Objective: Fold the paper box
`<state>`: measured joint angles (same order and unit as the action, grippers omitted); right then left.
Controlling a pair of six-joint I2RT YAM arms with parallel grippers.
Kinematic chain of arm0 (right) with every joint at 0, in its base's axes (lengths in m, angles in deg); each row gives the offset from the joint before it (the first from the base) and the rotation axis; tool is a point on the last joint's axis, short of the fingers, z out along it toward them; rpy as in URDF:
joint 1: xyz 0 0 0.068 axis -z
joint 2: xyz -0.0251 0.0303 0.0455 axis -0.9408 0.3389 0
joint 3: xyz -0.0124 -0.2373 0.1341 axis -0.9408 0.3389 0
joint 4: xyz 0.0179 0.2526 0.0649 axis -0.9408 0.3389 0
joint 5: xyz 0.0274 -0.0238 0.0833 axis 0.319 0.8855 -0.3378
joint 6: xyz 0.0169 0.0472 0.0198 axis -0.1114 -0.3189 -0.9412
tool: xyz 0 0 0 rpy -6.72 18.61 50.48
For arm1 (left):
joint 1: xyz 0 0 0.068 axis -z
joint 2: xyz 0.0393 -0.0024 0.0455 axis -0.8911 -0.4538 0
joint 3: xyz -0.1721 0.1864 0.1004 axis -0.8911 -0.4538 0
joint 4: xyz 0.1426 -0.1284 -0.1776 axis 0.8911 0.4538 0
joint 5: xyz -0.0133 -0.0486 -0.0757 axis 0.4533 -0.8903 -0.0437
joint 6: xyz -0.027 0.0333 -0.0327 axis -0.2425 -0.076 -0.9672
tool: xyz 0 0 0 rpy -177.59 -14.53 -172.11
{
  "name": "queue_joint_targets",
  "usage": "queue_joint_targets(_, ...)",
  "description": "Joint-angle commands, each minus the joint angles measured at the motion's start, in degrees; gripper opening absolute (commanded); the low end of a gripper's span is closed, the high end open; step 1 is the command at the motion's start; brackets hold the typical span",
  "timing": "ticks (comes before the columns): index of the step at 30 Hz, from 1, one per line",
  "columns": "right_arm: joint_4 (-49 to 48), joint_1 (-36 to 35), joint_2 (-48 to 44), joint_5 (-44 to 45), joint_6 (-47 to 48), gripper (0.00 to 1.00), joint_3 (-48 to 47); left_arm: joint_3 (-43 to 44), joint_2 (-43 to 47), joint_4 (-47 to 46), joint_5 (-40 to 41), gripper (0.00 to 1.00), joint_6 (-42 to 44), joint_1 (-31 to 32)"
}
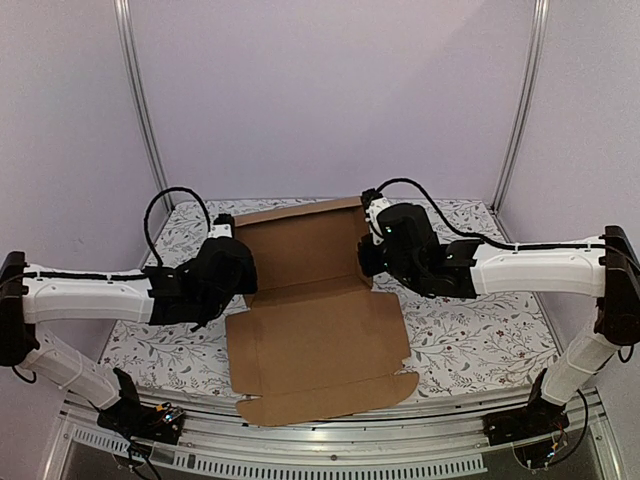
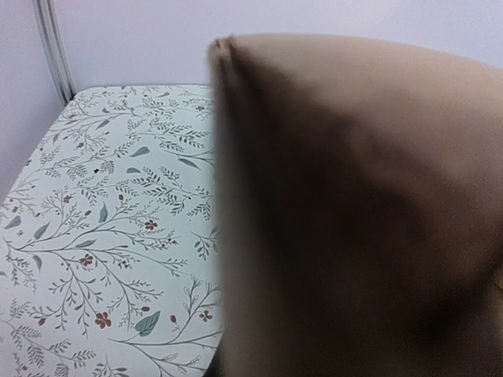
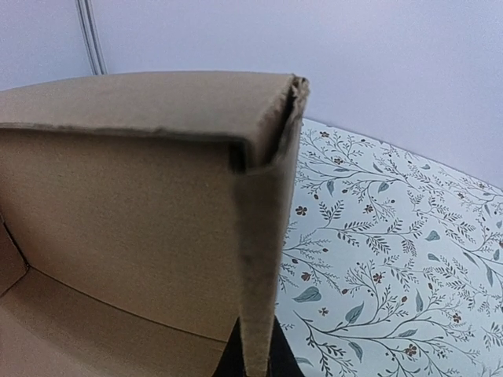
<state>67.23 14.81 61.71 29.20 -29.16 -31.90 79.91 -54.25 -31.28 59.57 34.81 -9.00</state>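
At the middle of the white, leaf-and-flower-printed surface (image 1: 470, 345): one paper box (image 1: 315, 335), a plain brown die-cut cardboard sheet with flaps and crease lines, partly formed. Its near half is lying flat, with a narrow flapped strip running along the near edge. Its far half is standing up as a rear panel, with short side walls turning forward at each end.

Handling, as judged: light, thin board, stiff across the panels and giving way readily along the creases. It is dry and matt, so not slippery. It is liable to kink or tear at the slits if squeezed hard or pulled off-line. Being so light, the flat half is likely to slide or lift if only one side is being worked. Best holds: the upright side walls near their top corners, or a free edge close to a crease, one hand at each side.

Left hand (image 1: 238, 268), black, two-fingered: sitting against the left side wall of the raised half. Its own camera is showing only blurred cardboard filling the right of the view, and no fingers. Whether they are spread or pressed together cannot be told.

Right hand (image 1: 368, 252), black, two-fingered: meeting the right side wall. In its wrist view the wall's cut edge is running down into a dark shape that is showing on both sides of the board at the bottom. The fingers are judged to be pinching that wall, pressed nearly together on it, with the folded top corner just above.
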Motion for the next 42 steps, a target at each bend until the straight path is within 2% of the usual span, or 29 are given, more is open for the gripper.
queue_joint_targets(1,-5.9,-2.1,1.1,-5.3,0.2,0.11,-0.7,2.5,-1.5,-0.8,-6.6,0.00,1.0,3.9)
queue_joint_targets(2,-6.1,-2.1,1.2,-5.0,-0.1,0.19,-0.7,2.6,-1.5,-0.8,-6.6,0.00,1.1,4.0)
queue_joint_targets(5,-6.7,-2.1,1.9,-4.5,-0.2,0.28,-0.6,2.8,-1.6,-0.7,-6.6,0.00,1.1,4.3)
queue_joint_targets(12,-7.9,-2.1,1.9,-3.5,0.3,0.29,-0.5,2.6,-1.5,-0.7,-6.2,0.00,1.1,5.1)
queue_joint_targets(17,-8.6,-2.1,2.5,-3.4,0.4,0.38,-0.5,2.3,-0.6,-1.6,-6.3,0.00,1.6,6.1)
queue_joint_targets(20,-9.0,-2.0,3.1,-3.0,0.6,0.39,-0.7,2.5,0.1,-1.5,-5.8,0.00,2.2,6.6)
queue_joint_targets(21,-9.0,-2.1,3.3,-3.0,0.7,0.39,-0.7,2.5,0.3,-1.4,-5.6,0.00,2.4,6.7)
queue_joint_targets(23,-9.1,-2.1,3.3,-3.0,0.7,0.32,-0.7,2.4,0.8,-1.2,-5.3,0.00,2.6,6.9)
queue_joint_targets(27,-9.1,-2.0,3.5,-3.1,1.1,0.01,-0.5,2.2,2.3,-1.0,-5.6,0.00,2.2,7.3)
queue_joint_targets(40,-11.0,-2.1,1.8,-3.0,1.5,0.00,1.4,3.3,3.1,-0.2,-7.2,0.00,1.9,7.9)
queue_joint_targets(41,-10.9,-2.1,1.6,-3.0,1.3,0.01,1.6,3.3,3.3,-0.1,-7.1,0.00,1.9,7.9)
queue_joint_targets(42,-10.8,-2.2,1.5,-3.1,1.1,0.07,1.8,3.4,3.3,0.0,-6.8,0.00,1.8,7.9)
